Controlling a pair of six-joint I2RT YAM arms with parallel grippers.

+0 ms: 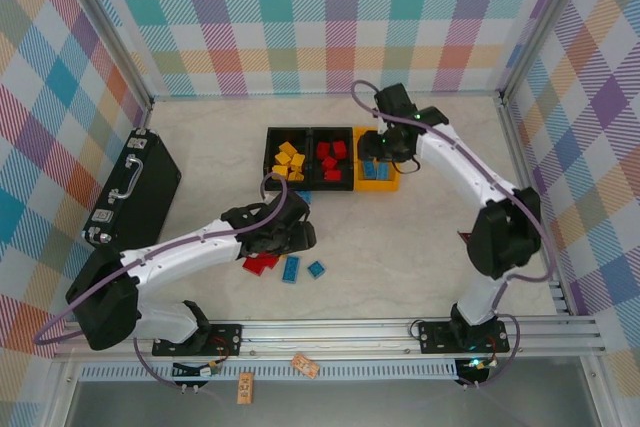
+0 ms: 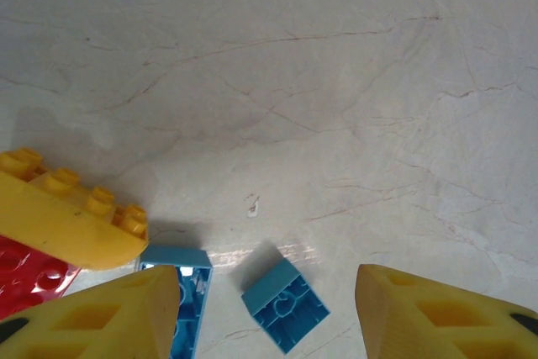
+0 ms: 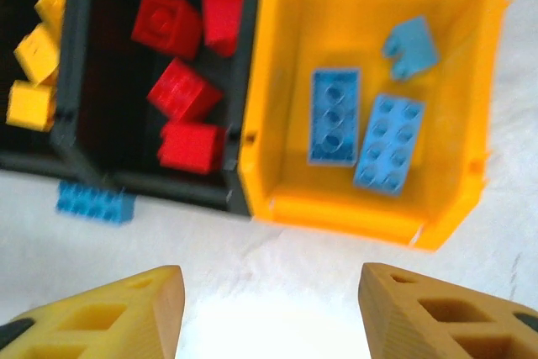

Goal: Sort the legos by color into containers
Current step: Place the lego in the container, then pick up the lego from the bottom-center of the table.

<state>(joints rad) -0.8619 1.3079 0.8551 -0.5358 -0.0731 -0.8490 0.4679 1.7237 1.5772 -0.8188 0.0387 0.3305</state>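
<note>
From above, we see three bins in a row in the middle of the frame. One black bin has yellow bricks, a second black bin has red ones, and the yellow-orange bin has blue ones. The right gripper hangs over the yellow-orange bin. The left gripper is lower down, right by the loose bricks on the table, so the left arm is nearer to them.

In the left wrist view, the left gripper is open and holds nothing. A small blue brick lies on the table between its fingers, at the bottom middle, turned cornerwise. A long blue brick lies just beside the left finger, its long side running up and down.

In the right wrist view, the right gripper is open and empty too. The yellow-orange bin sits up and to the right of it, with blue pieces inside. This view is blurry, so the pale piece at the top may be a tipped brick. One blue brick lies outside, touching the black bins' front wall.
</note>
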